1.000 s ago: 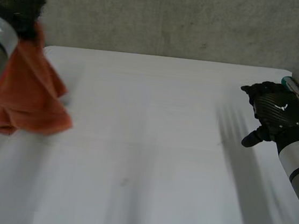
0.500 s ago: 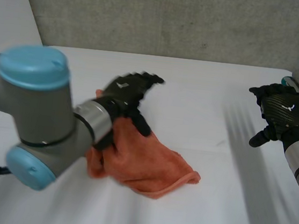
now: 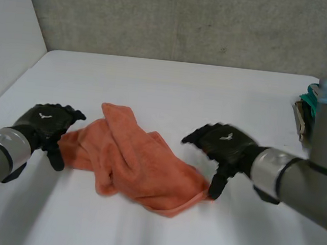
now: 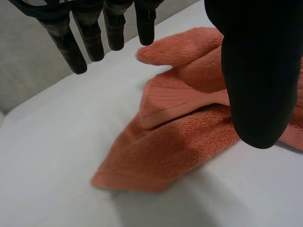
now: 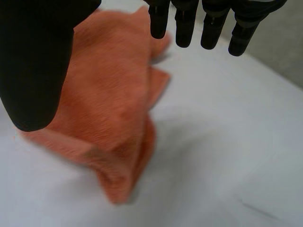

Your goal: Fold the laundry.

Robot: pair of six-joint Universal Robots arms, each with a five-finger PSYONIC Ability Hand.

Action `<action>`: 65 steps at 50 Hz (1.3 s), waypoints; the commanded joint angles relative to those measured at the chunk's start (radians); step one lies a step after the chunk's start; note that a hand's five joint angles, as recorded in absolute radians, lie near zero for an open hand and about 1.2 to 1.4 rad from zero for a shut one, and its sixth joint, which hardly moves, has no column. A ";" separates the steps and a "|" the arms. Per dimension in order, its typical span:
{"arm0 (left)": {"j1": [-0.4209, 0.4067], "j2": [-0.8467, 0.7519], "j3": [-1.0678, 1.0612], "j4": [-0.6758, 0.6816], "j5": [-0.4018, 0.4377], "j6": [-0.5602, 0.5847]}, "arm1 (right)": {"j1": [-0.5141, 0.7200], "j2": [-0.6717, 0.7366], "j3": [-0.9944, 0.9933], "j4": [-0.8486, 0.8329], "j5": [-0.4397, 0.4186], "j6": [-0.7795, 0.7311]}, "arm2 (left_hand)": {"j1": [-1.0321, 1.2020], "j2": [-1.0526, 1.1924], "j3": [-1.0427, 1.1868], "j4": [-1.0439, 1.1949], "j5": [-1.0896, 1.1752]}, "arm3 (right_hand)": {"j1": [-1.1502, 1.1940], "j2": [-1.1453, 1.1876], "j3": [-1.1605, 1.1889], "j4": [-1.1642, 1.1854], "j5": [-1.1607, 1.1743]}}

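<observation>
Your left robot hand (image 3: 48, 122) is open: fingers (image 4: 90, 38) straight and spread, thumb (image 4: 255, 71) held well apart from them, nothing in its grasp. It sits low over the worktop (image 3: 185, 89), just beside the left corner of the orange towel (image 3: 140, 167). In the left wrist view you see that corner of the towel (image 4: 175, 142) lying flat under the gap between thumb and fingers, with a folded layer piled on top of it.

Your right robot hand (image 3: 223, 147) is open too: fingers (image 5: 184, 23) straight, thumb (image 5: 33, 61) pointing down, holding nothing. It is at the towel's right edge, with the thumb close to the near right corner; you cannot tell whether it touches the cloth. In the right wrist view the towel (image 5: 109, 118) lies below the palm, its edge doubled over on itself.

The towel is a crumpled heap in the middle of the worktop, between the two hands, with a thick ridge running from its far end toward the near right corner.

Farther out, something teal and dark (image 3: 305, 106) lies at the worktop's right edge, partly behind the right arm (image 3: 317, 175). A grey wall (image 3: 193, 19) stands behind the worktop.
</observation>
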 commanded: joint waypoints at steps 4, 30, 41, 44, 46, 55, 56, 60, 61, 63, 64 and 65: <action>-0.011 -0.183 0.116 0.068 0.143 -0.056 | 0.129 0.130 0.020 -0.152 0.094 -0.102 | 0.059 0.044 0.042 0.048 0.029 | 0.024 0.041 0.045 0.045 0.030; -0.279 -0.110 0.212 0.092 -0.046 -0.130 | 0.061 0.052 0.118 -0.421 0.202 -0.090 | 1.210 1.195 1.193 1.198 1.180 | 1.175 1.192 1.196 1.197 1.181; -0.350 0.191 0.389 0.052 -0.092 -0.380 | -0.085 -0.274 -0.086 -0.383 0.195 0.018 | 1.210 1.195 1.193 1.198 1.180 | 1.175 1.192 1.196 1.197 1.181; -0.331 0.190 0.456 0.019 -0.142 -0.432 | -0.096 -0.278 -0.171 -0.357 0.179 0.057 | 1.210 1.195 1.193 1.198 1.180 | 1.175 1.192 1.196 1.197 1.181; -0.313 0.180 0.485 0.003 -0.156 -0.450 | -0.093 -0.272 -0.210 -0.341 0.163 0.074 | 1.210 1.195 1.193 1.198 1.180 | 1.175 1.192 1.196 1.197 1.181; -0.175 -0.040 0.498 -0.077 -0.153 -0.467 | 0.097 -0.081 -0.274 -0.331 0.099 0.114 | 1.210 1.195 1.193 1.198 1.180 | 1.175 1.192 1.196 1.197 1.181; -0.158 -0.063 0.493 -0.072 -0.156 -0.466 | 0.114 -0.059 -0.273 -0.335 0.099 0.117 | 1.210 1.195 1.193 1.198 1.180 | 1.175 1.192 1.196 1.197 1.181; -0.065 -0.166 0.478 -0.031 -0.192 -0.447 | 0.212 0.065 -0.261 -0.374 0.119 0.137 | 1.210 1.195 1.193 1.198 1.180 | 1.175 1.192 1.196 1.197 1.181; -0.031 -0.206 0.475 -0.012 -0.198 -0.437 | 0.244 0.119 -0.259 -0.387 0.140 0.139 | 1.210 1.195 1.193 1.198 1.180 | 1.175 1.192 1.196 1.197 1.181; -0.005 -0.243 0.472 0.000 -0.192 -0.426 | 0.269 0.174 -0.261 -0.398 0.169 0.139 | 1.146 1.131 1.129 1.135 1.116 | 1.175 1.192 1.196 1.197 1.181; 0.004 -0.258 0.470 0.003 -0.187 -0.420 | 0.280 0.200 -0.264 -0.403 0.188 0.139 | 0.995 0.980 0.977 0.983 0.965 | 1.175 1.192 1.196 1.197 1.181; 0.020 -0.290 0.469 0.002 -0.169 -0.409 | 0.296 0.246 -0.270 -0.409 0.226 0.139 | 0.598 0.583 0.580 0.586 0.568 | 0.765 0.782 0.786 0.786 0.771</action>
